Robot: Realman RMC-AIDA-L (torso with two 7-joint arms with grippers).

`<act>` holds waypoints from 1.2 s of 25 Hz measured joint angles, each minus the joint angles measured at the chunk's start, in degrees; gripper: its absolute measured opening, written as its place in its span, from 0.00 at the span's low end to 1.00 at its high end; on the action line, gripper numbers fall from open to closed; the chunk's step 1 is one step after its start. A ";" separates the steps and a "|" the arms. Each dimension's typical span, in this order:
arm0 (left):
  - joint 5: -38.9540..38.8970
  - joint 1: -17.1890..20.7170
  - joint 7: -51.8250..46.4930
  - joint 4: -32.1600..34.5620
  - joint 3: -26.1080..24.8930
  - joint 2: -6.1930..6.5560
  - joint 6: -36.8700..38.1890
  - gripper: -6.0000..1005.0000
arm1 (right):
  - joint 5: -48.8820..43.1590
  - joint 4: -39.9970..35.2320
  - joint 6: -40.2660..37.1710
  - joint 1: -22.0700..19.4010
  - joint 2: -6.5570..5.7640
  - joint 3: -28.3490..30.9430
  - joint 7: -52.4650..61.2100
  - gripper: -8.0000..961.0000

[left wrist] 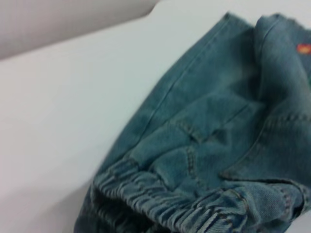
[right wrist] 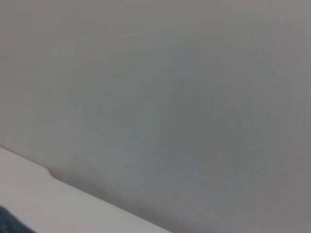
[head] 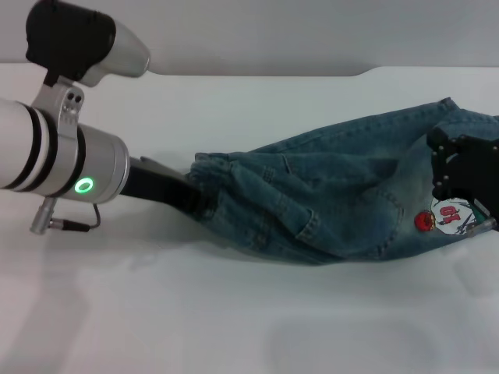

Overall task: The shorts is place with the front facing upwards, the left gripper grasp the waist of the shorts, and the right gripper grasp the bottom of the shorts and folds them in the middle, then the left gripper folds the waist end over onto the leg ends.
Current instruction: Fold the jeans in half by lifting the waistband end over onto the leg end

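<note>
On the white table (head: 234, 312), the shorts (head: 343, 195) are stretched lengthwise between the two arms, bunched and partly lifted, with a patch pocket (head: 300, 222) turned up. At the robot's left, the waist of the shorts (head: 204, 173) is gathered into a tight bundle and is gripped by the left gripper (head: 187, 199), whose black fingers are clamped on the puckered band. In the left wrist view the ruched elastic (left wrist: 160, 199) is seen close up. At the right edge, the right gripper (head: 461, 175) is pressed against the denim at the leg end, just above the cartoon patch (head: 444, 216); whether its fingers are closed on the cloth cannot be told.
</note>
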 joint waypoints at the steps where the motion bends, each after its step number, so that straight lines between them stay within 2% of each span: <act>1: 0.00 0.00 0.00 0.00 0.00 0.00 0.00 0.08 | 0.00 -0.02 0.00 0.01 0.02 -0.24 0.00 0.01; 2: -2.38 0.98 1.69 -4.91 -1.67 0.04 0.33 0.08 | 0.00 -0.06 0.00 0.09 0.03 -0.44 0.01 0.01; 8: -2.80 1.27 2.07 -7.38 -1.94 0.01 0.79 0.08 | 0.00 -1.66 -0.03 1.41 0.11 -1.22 0.03 0.01; 9: -2.94 1.55 2.37 -10.86 -2.89 0.00 1.32 0.08 | 0.00 -1.92 -0.10 1.64 0.13 -1.33 0.03 0.01; 12: -2.94 1.55 2.37 -10.86 -2.89 0.00 1.32 0.08 | 0.51 -3.10 -0.31 2.63 0.18 -1.39 0.03 0.01; 13: -3.01 1.59 2.38 -13.40 -3.43 0.00 1.34 0.08 | 1.12 -3.64 -0.30 2.99 0.18 -1.44 0.04 0.01; 15: -3.01 1.59 2.38 -13.40 -3.43 0.00 1.34 0.08 | 2.42 -4.63 -0.20 3.73 0.14 -1.52 0.17 0.01; 17: -3.01 1.66 2.51 -17.54 -4.87 0.07 1.09 0.08 | 2.96 -5.19 -0.10 4.25 0.11 -1.65 0.43 0.01; 19: -3.01 1.66 2.51 -17.54 -4.87 0.07 1.09 0.08 | 3.00 -5.56 -0.08 4.98 0.12 -2.08 0.75 0.01; 22: -3.09 1.37 2.63 -20.70 -6.13 0.08 0.70 0.08 | 3.90 -6.97 -0.10 6.88 0.20 -4.04 0.92 0.01; 23: -3.09 1.37 2.63 -20.70 -6.13 0.08 0.70 0.08 | 5.82 -9.15 -0.25 9.02 0.21 -6.07 0.92 0.01; 24: -3.09 1.37 2.63 -20.70 -6.13 0.08 0.70 0.08 | 5.82 -9.15 -0.25 9.02 0.21 -6.07 0.92 0.01; 26: -3.49 1.08 3.06 -21.37 -6.46 0.08 0.33 0.08 | 8.19 -12.18 -0.30 11.91 0.21 -8.28 0.93 0.01; 30: -5.37 1.15 4.12 -21.44 -7.06 0.09 0.25 0.08 | 9.00 -13.76 -0.37 13.81 0.29 -9.56 0.92 0.01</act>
